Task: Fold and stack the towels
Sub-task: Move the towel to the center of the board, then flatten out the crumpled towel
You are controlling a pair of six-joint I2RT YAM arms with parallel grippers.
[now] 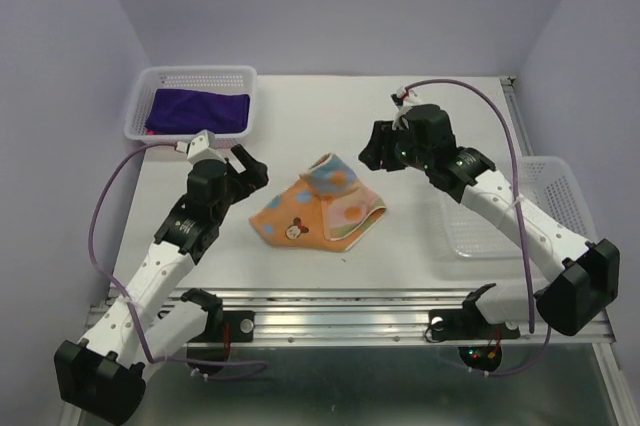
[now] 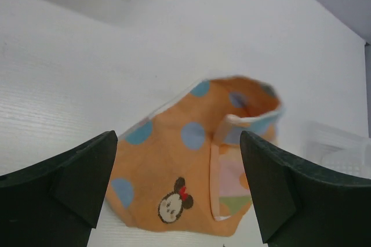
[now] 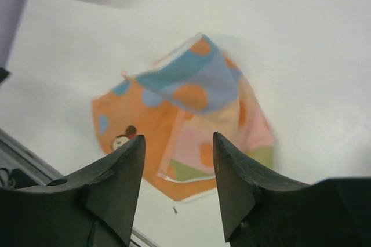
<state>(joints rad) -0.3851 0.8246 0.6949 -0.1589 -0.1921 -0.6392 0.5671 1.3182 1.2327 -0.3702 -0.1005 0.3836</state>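
Purple towel (image 1: 197,108) in the basket (image 1: 200,73) shows only from above.

No words, numbers or brand marks are showing legibly anywhere. The only printed mark showing is a small cartoon mouse face (image 2: 174,206) wearing a red bow, sitting at the near edge of the orange dotted towel (image 2: 168,154), and no lettering is accompanying it.
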